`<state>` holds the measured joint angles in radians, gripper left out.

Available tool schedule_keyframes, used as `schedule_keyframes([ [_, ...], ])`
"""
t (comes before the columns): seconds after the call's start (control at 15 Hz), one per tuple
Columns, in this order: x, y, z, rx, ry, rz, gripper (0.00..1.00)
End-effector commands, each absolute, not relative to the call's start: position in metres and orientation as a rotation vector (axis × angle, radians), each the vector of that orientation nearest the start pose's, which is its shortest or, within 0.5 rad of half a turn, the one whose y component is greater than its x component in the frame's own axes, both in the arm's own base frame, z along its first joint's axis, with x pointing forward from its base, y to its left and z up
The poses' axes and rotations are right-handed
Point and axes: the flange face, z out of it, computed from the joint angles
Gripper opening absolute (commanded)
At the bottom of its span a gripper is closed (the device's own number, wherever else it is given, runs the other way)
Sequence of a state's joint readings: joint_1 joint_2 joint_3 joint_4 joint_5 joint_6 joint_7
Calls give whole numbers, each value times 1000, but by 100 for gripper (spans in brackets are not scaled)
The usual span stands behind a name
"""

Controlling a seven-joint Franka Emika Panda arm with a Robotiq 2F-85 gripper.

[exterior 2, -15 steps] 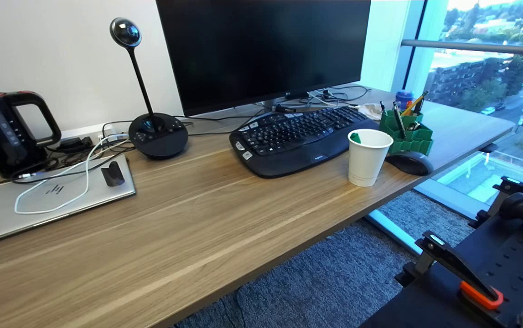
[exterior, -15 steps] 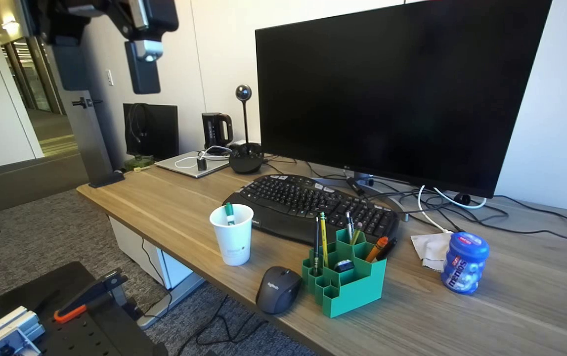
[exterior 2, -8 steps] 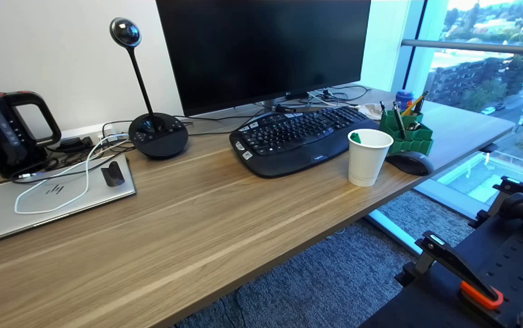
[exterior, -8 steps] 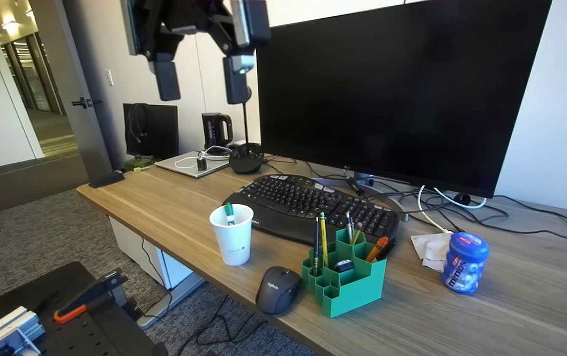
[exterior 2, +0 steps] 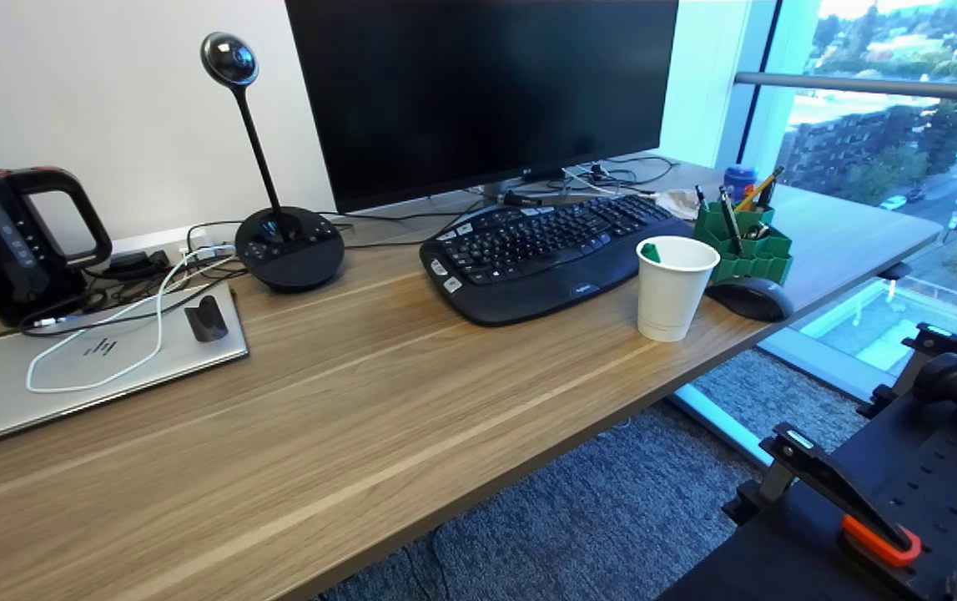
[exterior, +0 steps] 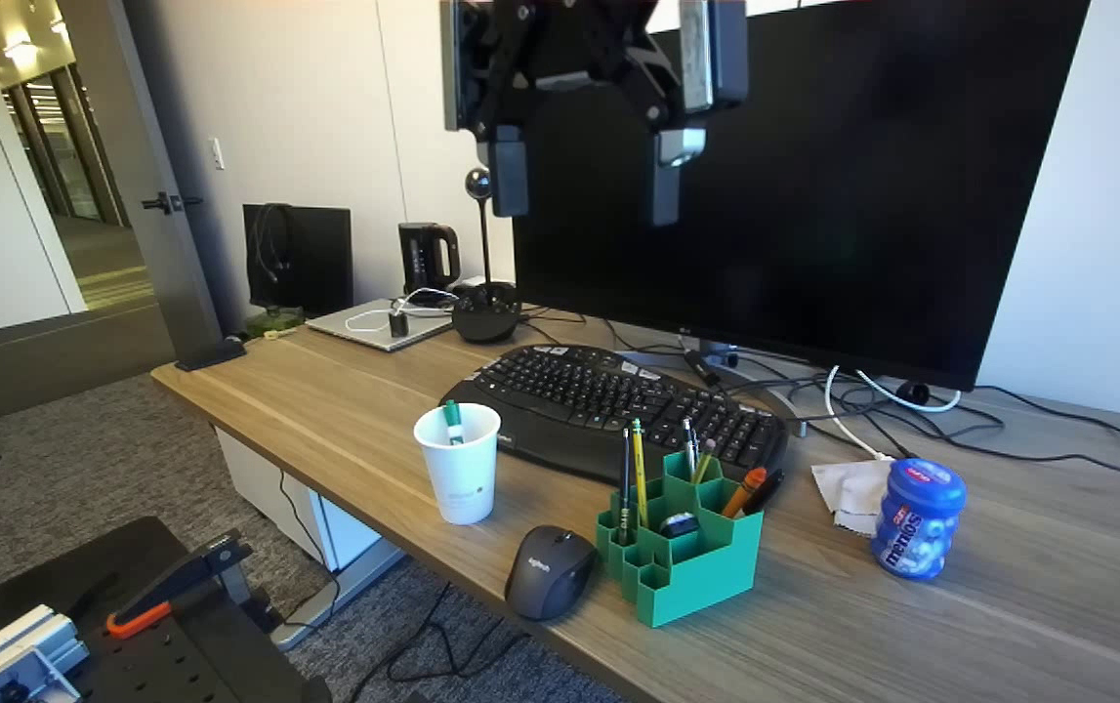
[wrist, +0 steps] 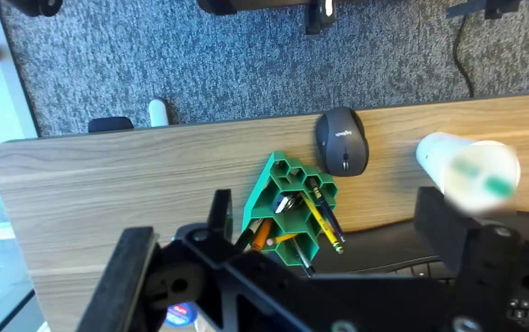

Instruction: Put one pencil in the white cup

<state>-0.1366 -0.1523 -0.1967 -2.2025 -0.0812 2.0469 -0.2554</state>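
The white cup [exterior: 460, 471] looks like smooth paper, the desk [exterior 2: 361, 401] wood-grained (and fairly matt).

The white cup [exterior: 465, 483], tapered and marked with faint print low on its side, stands upright on the wooden desk [exterior: 345, 391] between the keyboard [exterior: 608, 395] and the long edge, its mouth open upward and a green-topped marker [exterior: 453, 420] leaning inside. A long yellow pencil [exterior: 640, 478], its upper end banded green, stands steeply in the green organiser [exterior: 711, 583] and rises above the walls; its exact compartment cannot be made out. A shorter pencil [exterior: 705, 464], yellowish and tipped with a pink eraser, tilts in the same organiser, eraser end uppermost, apart from the cup.
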Motion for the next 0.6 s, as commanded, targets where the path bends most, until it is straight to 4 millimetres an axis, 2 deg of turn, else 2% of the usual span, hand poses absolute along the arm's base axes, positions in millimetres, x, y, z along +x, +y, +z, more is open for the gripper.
schedule_keyframes([
  [0.0,500,-194,440,-3201,195,15,100],
  [0.2,509,-202,440,-3182,292,31,100],
  [0.33,505,-195,450,-3153,278,46,100],
  [0.4,505,-198,435,-3184,260,39,100],
  [0.53,505,-197,440,-3172,266,47,100],
])
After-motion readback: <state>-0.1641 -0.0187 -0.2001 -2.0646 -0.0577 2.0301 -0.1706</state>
